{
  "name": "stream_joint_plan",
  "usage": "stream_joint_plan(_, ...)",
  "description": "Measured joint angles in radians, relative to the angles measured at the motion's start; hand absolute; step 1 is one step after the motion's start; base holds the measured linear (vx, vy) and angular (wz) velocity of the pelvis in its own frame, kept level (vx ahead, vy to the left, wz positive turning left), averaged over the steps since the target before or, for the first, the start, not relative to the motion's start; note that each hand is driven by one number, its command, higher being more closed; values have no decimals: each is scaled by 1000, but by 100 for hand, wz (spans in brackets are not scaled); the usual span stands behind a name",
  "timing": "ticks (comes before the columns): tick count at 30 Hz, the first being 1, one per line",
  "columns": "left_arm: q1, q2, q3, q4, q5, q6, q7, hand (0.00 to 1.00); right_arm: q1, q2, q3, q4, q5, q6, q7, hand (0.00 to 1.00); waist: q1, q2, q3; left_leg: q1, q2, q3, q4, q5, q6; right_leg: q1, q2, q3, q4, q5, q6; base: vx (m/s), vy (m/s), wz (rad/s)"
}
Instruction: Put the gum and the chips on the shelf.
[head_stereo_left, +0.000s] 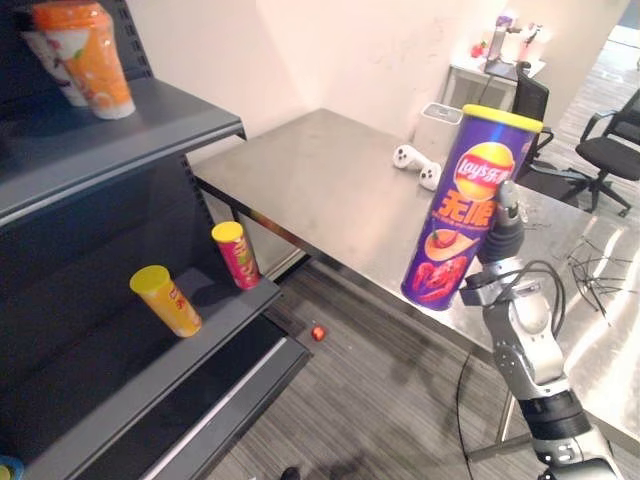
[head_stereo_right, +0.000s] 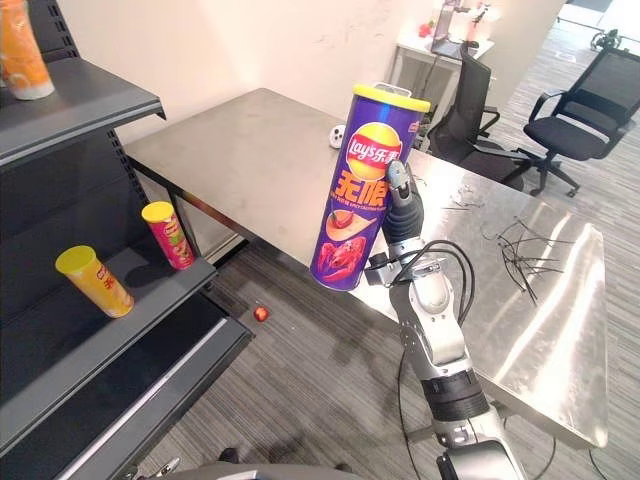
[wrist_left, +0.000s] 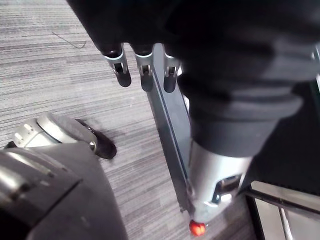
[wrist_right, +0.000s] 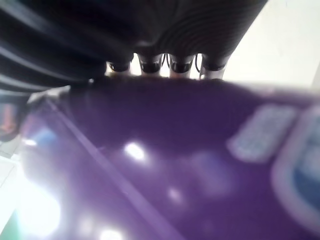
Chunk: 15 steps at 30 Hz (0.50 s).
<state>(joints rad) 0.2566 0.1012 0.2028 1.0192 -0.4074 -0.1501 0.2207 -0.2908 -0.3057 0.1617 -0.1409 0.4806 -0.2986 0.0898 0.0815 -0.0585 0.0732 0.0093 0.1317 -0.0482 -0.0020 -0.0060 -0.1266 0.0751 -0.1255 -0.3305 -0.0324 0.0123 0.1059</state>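
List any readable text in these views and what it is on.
Purple chips can in the right hand: round logo and large yellow characters, not transcribed here.
Yellow can and red can on the lower shelf: print too small to read.
Orange packet on the upper shelf: too small.

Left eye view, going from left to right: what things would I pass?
Orange cup, yellow can, pink can, small red object, purple chips can held by the right hand, black office chair.

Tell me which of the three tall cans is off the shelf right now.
The purple can, gripped by the right hand. The yellow can and the red can sit on the lower shelf.
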Motion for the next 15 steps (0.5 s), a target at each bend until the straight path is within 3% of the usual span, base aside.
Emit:
stream_joint_plan(1,0,-3,-1,0,-1,-1,1,0,0,0,6,1,0,2,1,100,0,0,0,-13,-1,-15,16,-2,0,-2,-1,-12,11,-6,-1,-44,-21,66)
stream_joint_plan(6,4,-28,-2,4,-13,-2,1,0,-45,22,42,80,-12,12,-16,100,24,57,44,-81,3,-110,70,-13,-3,-3,-6,-113,94,-70,-15,-111,-39,65)
stream_joint_plan(7,12,-36,1,5,-12,-2,2,0,-45,22,43,79,-13,14,-15,100,33,85,57,-95,16,-80,65,-22,20,1,-2,-142,98,-73,-16,-122,-77,76)
stream_joint_plan(8,25,-41,1,5,-11,-2,2,0,-42,21,42,79,-13,16,-17,100,30,88,59,-90,33,8,38,-33,103,13,-13,-177,94,-72,-17,-121,-81,86)
stream_joint_plan(10,39,-42,1,18,-5,-2,-2,0,-24,10,33,78,-13,16,-14,100,9,74,58,-94,49,195,29,-86,213,20,-58,-244,77,-69,-24,-29,6,110)
stream_joint_plan(12,38,-43,0,46,-3,-3,-8,0,14,10,-31,77,-13,13,-4,100,7,68,61,-119,68,343,147,-28,243,17,-118,-303,126,-90,-25,38,97,101)
stream_joint_plan(13,58,-48,1,47,-3,-4,-8,0,45,3,-78,75,-12,11,3,100,3,79,55,-111,66,415,227,71,268,16,-144,-332,182,-119,-8,91,83,117)
stream_joint_plan(14,63,-55,0,42,-3,-8,-8,0,77,-10,-134,74,-9,5,4,100,-16,87,45,-120,31,426,199,127,222,16,-181,-364,219,-147,12,62,80,123)
stream_joint_plan(15,63,-54,0,39,-3,-14,-8,0,88,-17,-154,76,-9,5,4,100,-22,71,43,-124,10,415,162,183,198,16,-200,-380,217,-149,13,8,76,129)
